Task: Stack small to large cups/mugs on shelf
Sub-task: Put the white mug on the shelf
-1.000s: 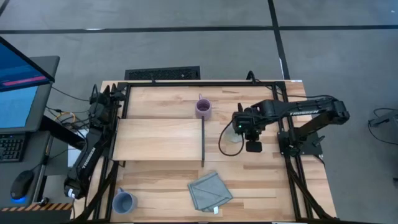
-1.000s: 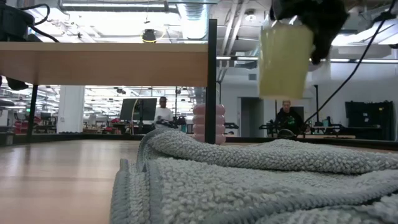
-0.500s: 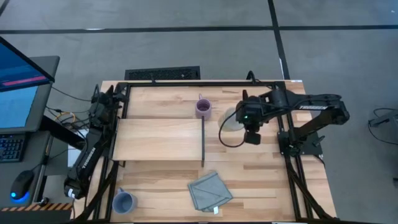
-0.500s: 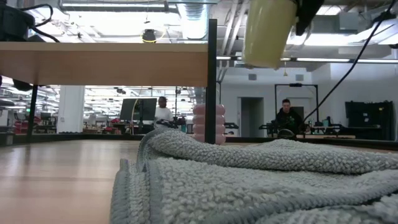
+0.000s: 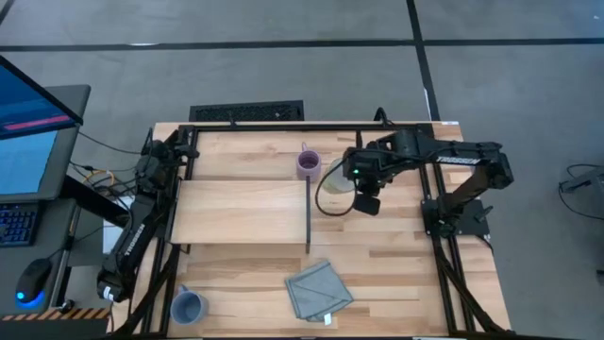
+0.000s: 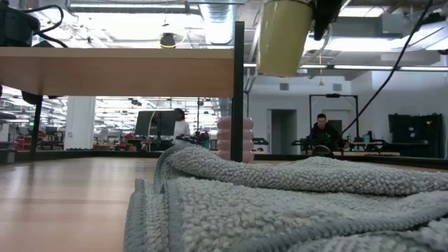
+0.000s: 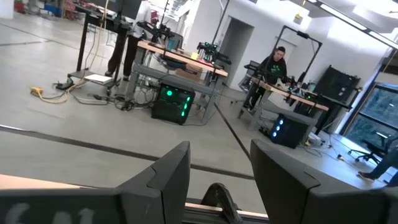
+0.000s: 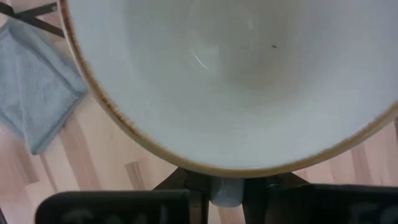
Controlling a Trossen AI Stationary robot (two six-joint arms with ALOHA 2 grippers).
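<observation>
I see the right gripper (image 5: 363, 192) squeezed tight on the pale yellow mug (image 5: 337, 183). It has carried the mug up and across toward the shelf (image 5: 241, 212), nearly over its dark panel, I think. The left gripper (image 7: 219, 177) waits, fingers apart, empty.

Even, bright overhead light falls on the bench (image 5: 377, 274) with only faint shadows. In the low view, ceiling lamps (image 6: 166, 40) glare white and the near cloth (image 6: 294, 203) is soft. The pale yellow mug (image 8: 236, 74) fills the right wrist view, blurred and unevenly lit.
</observation>
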